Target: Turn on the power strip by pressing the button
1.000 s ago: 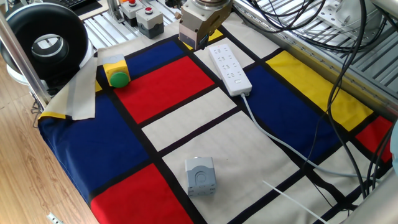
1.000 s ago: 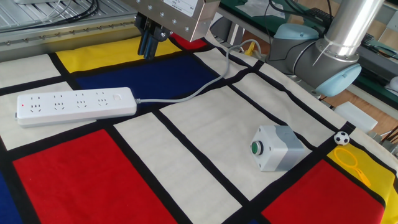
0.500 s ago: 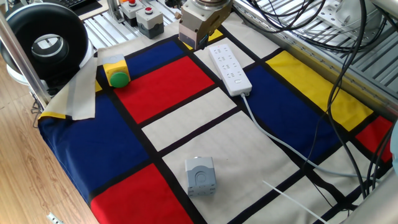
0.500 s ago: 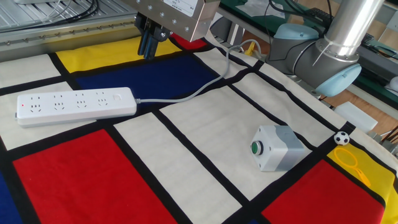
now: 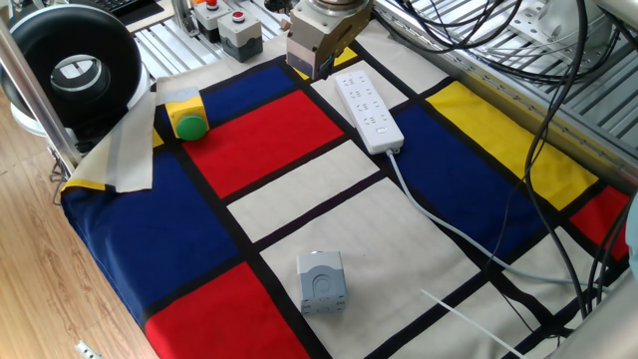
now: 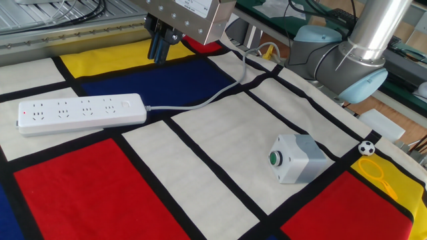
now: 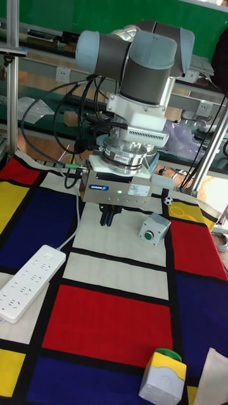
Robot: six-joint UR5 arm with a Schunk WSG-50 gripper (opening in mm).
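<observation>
One fixed view: power strip (image 5: pixel 368 110) flat on checked cloth (image 5: pixel 299 189), far side; gripper (image 5: pixel 317 66) above its far end, not touching.
Other fixed view: fingers (image 6: pixel 158 48) look pressed together, off to the side of the strip; button (image 6: pixel 125 104) away from the cable, untouched.
Tall view: strip bottom-left, gripper well apart; grey box (image 7: pixel 154 229) behind.

A cloth (image 5: pixel 299 189) of red, blue, yellow and white blocks with black lines covered the table. Pale wooden floor (image 5: pixel 40 289) lay beside it. A green wall (image 7: pixel 57 16) stood behind aluminium framing (image 7: pixel 11 69), and black cables (image 5: pixel 498 40) hung over grooved metal rails.
</observation>
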